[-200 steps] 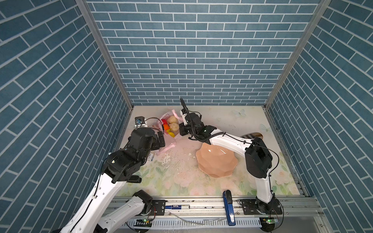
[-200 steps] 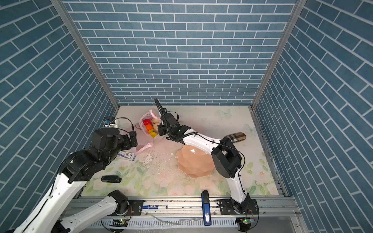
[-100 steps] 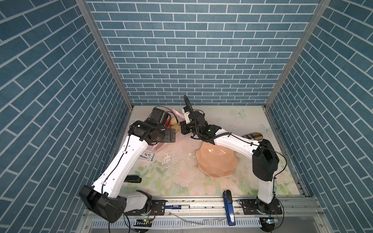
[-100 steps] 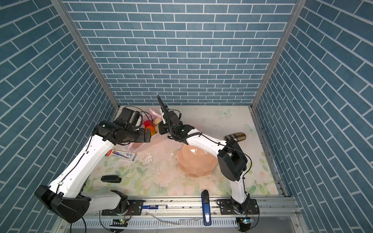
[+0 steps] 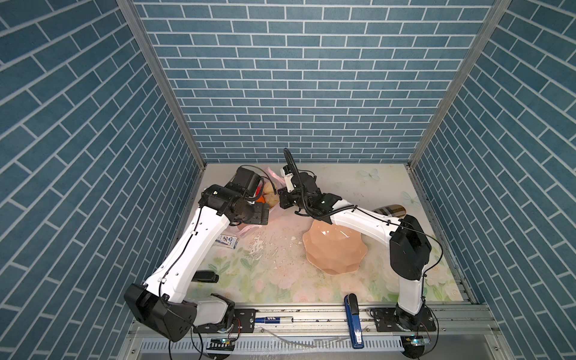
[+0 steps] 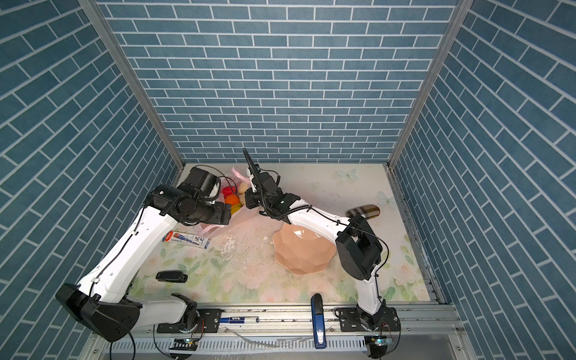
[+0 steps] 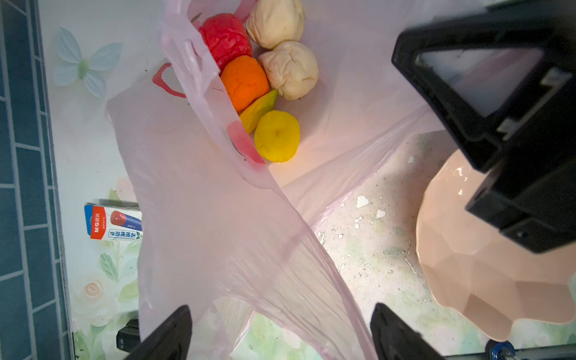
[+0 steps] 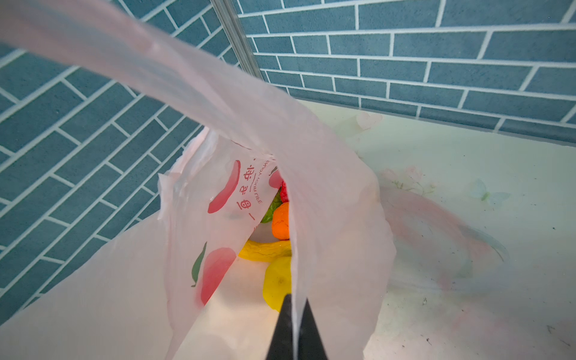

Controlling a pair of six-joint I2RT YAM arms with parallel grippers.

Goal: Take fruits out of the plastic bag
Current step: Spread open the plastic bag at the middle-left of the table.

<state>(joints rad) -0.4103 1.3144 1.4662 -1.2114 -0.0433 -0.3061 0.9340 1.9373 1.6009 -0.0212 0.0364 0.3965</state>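
Just ahead of left gripper (image 7: 280, 308) lie fruits (image 7: 246, 82).

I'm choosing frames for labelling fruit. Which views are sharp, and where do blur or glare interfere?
Left wrist view: fruits sharp, evenly lit; plastic bag film nearest the lens smeared; glints on the bowl. Right wrist view: bag strip by the lens out of focus, its print crisp, fruits mostly screened. Both top views: even light, fruits tiny.

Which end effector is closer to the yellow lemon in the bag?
Right. The right end effector is shut on the plastic bag, with the lemon just past its tips. The left end effector hovers open over the bag, farther off.
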